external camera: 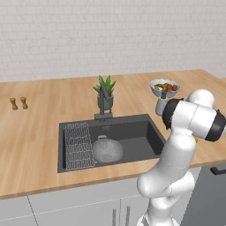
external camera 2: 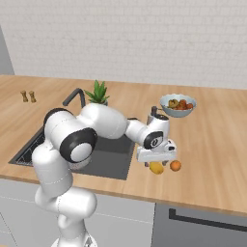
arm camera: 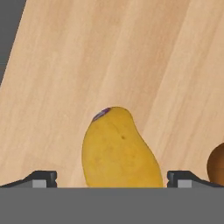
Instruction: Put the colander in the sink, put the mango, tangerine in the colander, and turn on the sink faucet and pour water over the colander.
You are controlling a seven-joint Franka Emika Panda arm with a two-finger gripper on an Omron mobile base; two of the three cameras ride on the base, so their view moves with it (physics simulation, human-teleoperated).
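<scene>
Right of the dark grey sink (external camera: 152, 134), on the wood counter (external camera 2: 217, 144), the claw (external camera 2: 155, 161) hangs wide over the yellow oblong mango (arm camera: 120, 151); grey holed colander (external camera: 107, 150) already sits in the basin. Mango pickup step; next: lower & shut.

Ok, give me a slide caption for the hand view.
Open gripper straddling the yellow mango on the wooden counter, tangerine at the edge.

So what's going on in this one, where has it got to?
The colander already sits in the sink, beside the wire rack. The arm has reached over the counter to the right of the sink, and its open gripper is down around the mango, one finger on each side, not closed. The tangerine lies just beside it on the wood. No water runs from the faucet.
</scene>
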